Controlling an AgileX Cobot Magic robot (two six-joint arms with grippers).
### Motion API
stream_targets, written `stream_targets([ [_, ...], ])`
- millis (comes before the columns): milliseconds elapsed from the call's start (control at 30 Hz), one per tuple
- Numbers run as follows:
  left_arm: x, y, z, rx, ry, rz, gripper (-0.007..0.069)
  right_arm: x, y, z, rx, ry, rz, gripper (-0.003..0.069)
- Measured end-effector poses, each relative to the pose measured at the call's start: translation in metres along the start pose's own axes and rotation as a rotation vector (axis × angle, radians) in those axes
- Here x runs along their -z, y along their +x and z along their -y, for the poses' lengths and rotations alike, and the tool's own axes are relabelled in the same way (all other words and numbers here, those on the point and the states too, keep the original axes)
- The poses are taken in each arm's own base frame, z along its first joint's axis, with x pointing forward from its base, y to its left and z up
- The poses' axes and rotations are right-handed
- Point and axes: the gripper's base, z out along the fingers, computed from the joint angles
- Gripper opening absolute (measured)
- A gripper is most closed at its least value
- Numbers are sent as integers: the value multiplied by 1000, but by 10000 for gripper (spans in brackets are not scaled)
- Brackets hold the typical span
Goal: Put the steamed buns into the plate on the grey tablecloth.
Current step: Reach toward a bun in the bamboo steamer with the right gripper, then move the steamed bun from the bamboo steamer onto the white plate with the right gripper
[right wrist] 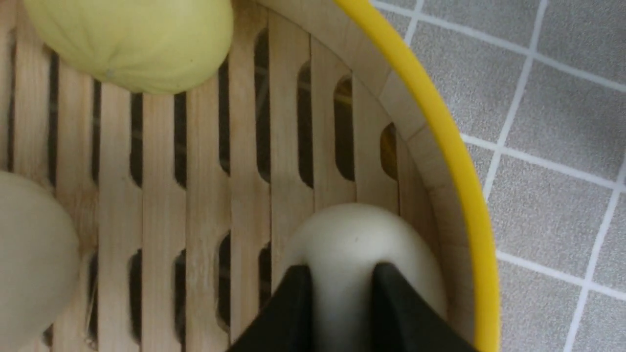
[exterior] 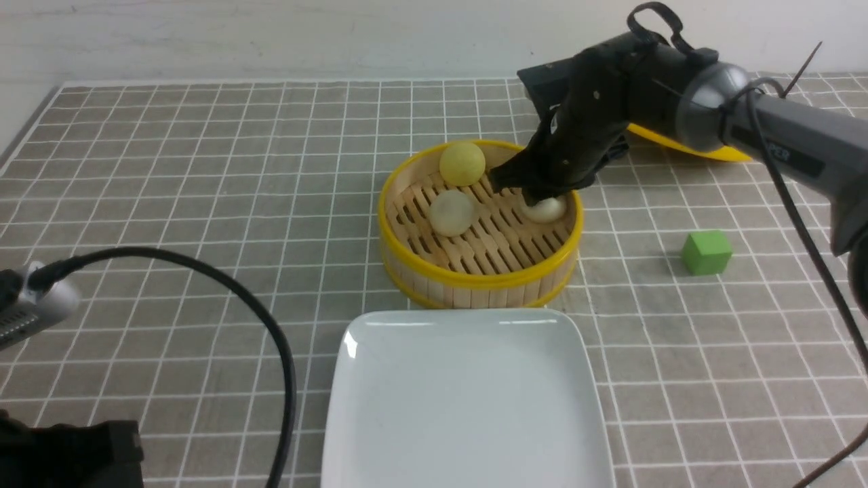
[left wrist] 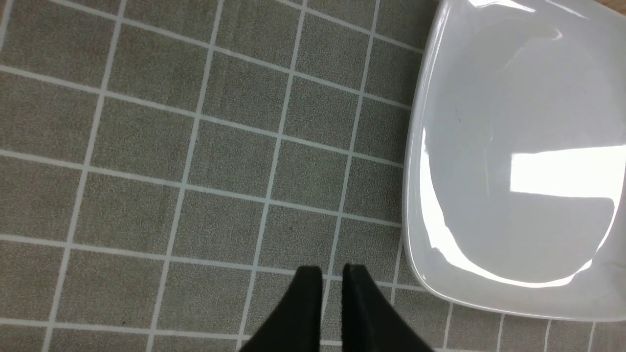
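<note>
The smooth off-white bun (right wrist: pixel 357 234) sits against the inner wall of the round bamboo steamer (exterior: pixel 475 278), pinched between the black tapered fingers of the right gripper (right wrist: pixel 340 271). On the same slotted wooden slats lie a matte cream bun (exterior: pixel 451 212) and a pale yellow bun (exterior: pixel 462 163), apart from each other. The steamer's rim is glossy yellow. Just beside it lies the glossy white square plate (exterior: pixel 461 407), round-cornered, on the grey tablecloth (exterior: pixel 203 169) with its white grid. The left gripper (left wrist: pixel 332 274) hangs over the cloth beside the plate, its fingers a thin slit apart, holding nothing. A green cube (exterior: pixel 706 252) stands well apart.
</note>
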Motion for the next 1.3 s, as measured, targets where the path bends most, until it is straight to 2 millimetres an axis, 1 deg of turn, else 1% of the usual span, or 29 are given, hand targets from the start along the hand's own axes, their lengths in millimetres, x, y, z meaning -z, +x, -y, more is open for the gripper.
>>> stream_targets([
  [67, 0, 0, 0, 0, 0, 0, 101, 6, -1, 0, 1, 0, -5, 51],
  [100, 0, 0, 0, 0, 0, 0, 103, 16, -2, 0, -2, -2, -10, 27],
  [133, 0, 0, 0, 0, 0, 0, 103, 17, -3, 0, -3, -4, -11, 25],
  [167, 0, 0, 0, 0, 0, 0, 105, 25, -3, 0, -3, -7, -16, 25],
  [200, 0, 0, 0, 0, 0, 0, 107, 43, -5, -1, -14, -26, -28, 25],
  [233, 0, 0, 0, 0, 0, 0, 108, 52, -6, -1, -16, -31, -22, 25],
  [300, 0, 0, 0, -1, -2, 0, 111, 97, -9, -4, -16, -72, -30, 25],
  [333, 0, 0, 0, -1, -2, 0, 111, 105, -9, -4, -17, -80, -23, 25],
  [400, 0, 0, -1, -6, -8, 2, 118, 153, -5, -8, -15, -140, -50, 25],
  [433, 0, 0, -1, -7, -10, 3, 119, 167, -3, -10, -3, -165, -53, 25],
  [467, 0, 0, -1, -7, -10, 4, 120, 167, -2, -10, 0, -165, -56, 25],
  [500, 0, -1, -1, -9, -13, 7, 122, 185, 3, -12, 6, -198, -47, 25],
  [533, 0, -1, -2, -12, -17, 8, 125, 191, 10, -16, 6, -235, -59, 25],
  [567, 0, -1, -2, -12, -17, 9, 125, 189, 14, -17, 8, -240, -74, 25],
  [600, 0, -1, -2, -15, -20, 12, 127, 188, 30, -23, 11, -278, -125, 25],
  [633, 0, -1, -2, -15, -20, 13, 128, 187, 37, -26, 10, -298, -146, 25],
  [733, 0, -2, -2, -15, -18, 24, 132, 159, 84, -45, 6, -354, -322, 25],
  [767, 0, -2, -2, -15, -17, 25, 134, 156, 86, -47, 4, -359, -332, 25],
  [800, 0, -3, -1, -15, -16, 31, 139, 139, 108, -57, 0, -369, -381, 25],
  [833, 0, -3, -1, -15, -16, 31, 139, 135, 113, -59, 1, -369, -397, 25],
  [867, 0, -3, -1, -15, -15, 36, 141, 122, 128, -66, -3, -367, -406, 25],
  [933, 0, -4, -1, -15, -14, 39, 143, 109, 142, -74, -6, -364, -406, 33],
  [1000, 0, -4, -1, -15, -14, 40, 144, 103, 146, -76, -12, -360, -395, 43],
  [1100, 0, -4, -1, -16, -13, 44, 147, 95, 145, -81, -44, -366, -343, 99],
  [1167, 0, -4, -1, -16, -13, 44, 150, 94, 142, -82, -68, -374, -313, 176],
  [1200, 0, -4, -1, -16, -13, 44, 151, 94, 142, -82, -70, -375, -312, 193],
  [1233, 0, -4, -1, -16, -13, 43, 155, 96, 139, -83, -69, -379, -307, 255],
  [1267, 0, -4, -1, -16, -14, 42, 156, 96, 139, -83, -69, -380, -306, 264],
  [1300, 0, -3, -1, -16, -14, 32, 160, 102, 135, -82, -61, -387, -307, 319],
])
